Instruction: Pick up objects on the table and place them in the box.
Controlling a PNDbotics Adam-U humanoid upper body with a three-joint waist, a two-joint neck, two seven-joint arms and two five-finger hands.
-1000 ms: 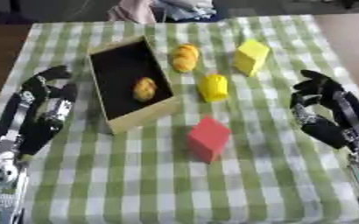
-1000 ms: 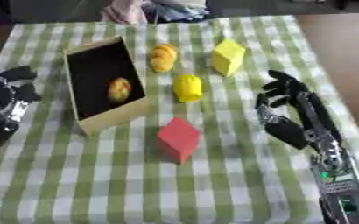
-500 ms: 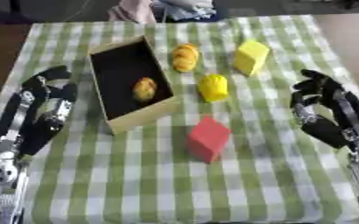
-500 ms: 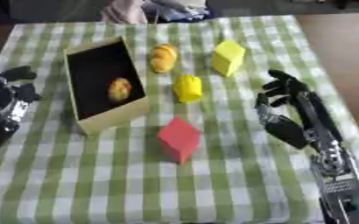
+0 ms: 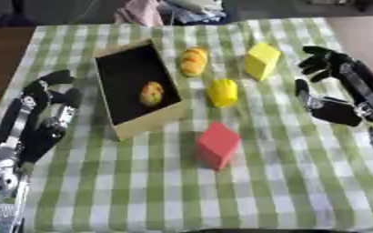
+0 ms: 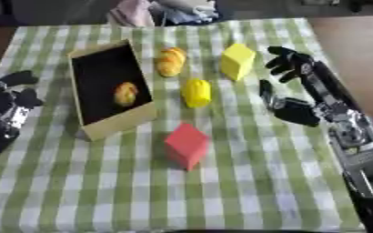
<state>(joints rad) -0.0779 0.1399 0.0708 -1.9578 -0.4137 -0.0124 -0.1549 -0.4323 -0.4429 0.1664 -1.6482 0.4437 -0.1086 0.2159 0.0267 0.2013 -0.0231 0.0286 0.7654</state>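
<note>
Right hand is spread, holding nothing, just right of the yellow block. Left hand rests relaxed, left of the box.

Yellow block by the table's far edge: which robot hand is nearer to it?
Right. The right robot hand is open just to the right of the yellow block, not touching it. The left robot hand rests by the table's left edge, left of the box.

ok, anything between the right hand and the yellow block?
No. In the right eye view, only bare checked cloth separates the right hand from the yellow block; the hand is open, not touching it.
</note>
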